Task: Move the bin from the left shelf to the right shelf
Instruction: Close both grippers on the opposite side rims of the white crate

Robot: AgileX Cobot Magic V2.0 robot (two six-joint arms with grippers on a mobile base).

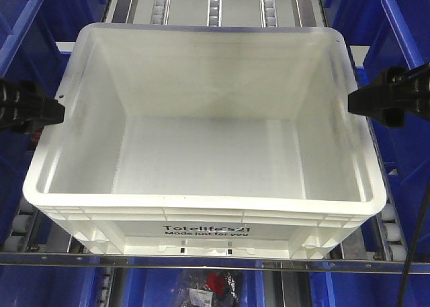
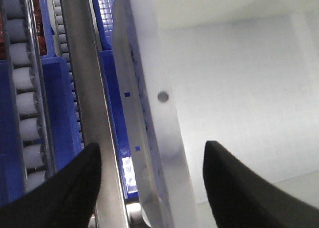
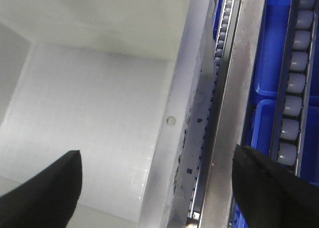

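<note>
The bin (image 1: 201, 205), a large white tote with black "Totelife 521" print on its front, sits empty on the roller shelf in the middle of the front view. My left gripper (image 1: 57, 111) is at its left rim and my right gripper (image 1: 355, 100) at its right rim. In the left wrist view the left gripper (image 2: 152, 153) is open, one finger inside the bin wall (image 2: 164, 123) and one outside. The right gripper (image 3: 157, 155) is open too, straddling the right rim (image 3: 174, 138). Neither gripper's fingers touch the plastic.
Blue plastic bins (image 1: 20, 25) (image 1: 406, 31) stand on both sides of the tote. Metal rails (image 2: 87, 88) (image 3: 234, 103) and white rollers (image 2: 22, 78) (image 3: 294, 88) run close beside each rim. A steel bar (image 1: 201, 260) crosses the shelf front, with a blue bin below.
</note>
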